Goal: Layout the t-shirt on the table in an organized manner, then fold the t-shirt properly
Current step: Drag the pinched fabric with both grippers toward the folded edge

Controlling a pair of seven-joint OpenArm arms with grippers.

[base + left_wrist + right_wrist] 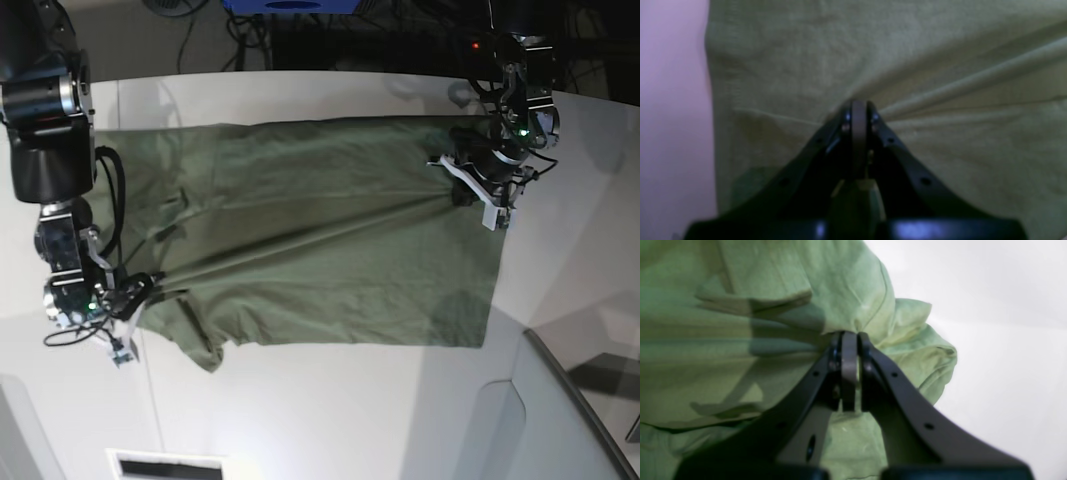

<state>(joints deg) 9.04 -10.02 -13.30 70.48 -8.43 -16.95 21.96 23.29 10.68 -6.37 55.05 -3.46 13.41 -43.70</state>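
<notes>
Lying spread across the white bench [330, 410], the olive-green t-shirt [320, 240] covers most of its middle, running from near one side edge to near the other, with a bunched sleeve [200, 350] poking toward the near edge. No brand, label or writing can be read anywhere on the cloth in any view.

Over at the hem side of the shirt, the left fingers [858, 105] are pressed together on a pinch of fabric, and creases fan out from the grip across the cloth. That wrist view also catches a strip of bare bench along the shirt's straight edge, something the overhead view shows only as a pale margin.

On the sleeve side, the right fingers [850, 335] are closed on a gathered fold of the t-shirt, with rumpled cloth bulging just beyond the tips and bare bench past it.

The base view alone shows the whole layout: both arms at opposite ends, a taut ridge of fabric stretched between the two grips, dark cables [230, 35] beyond the far edge, and a grey angled panel [570, 400] by the near corner.
</notes>
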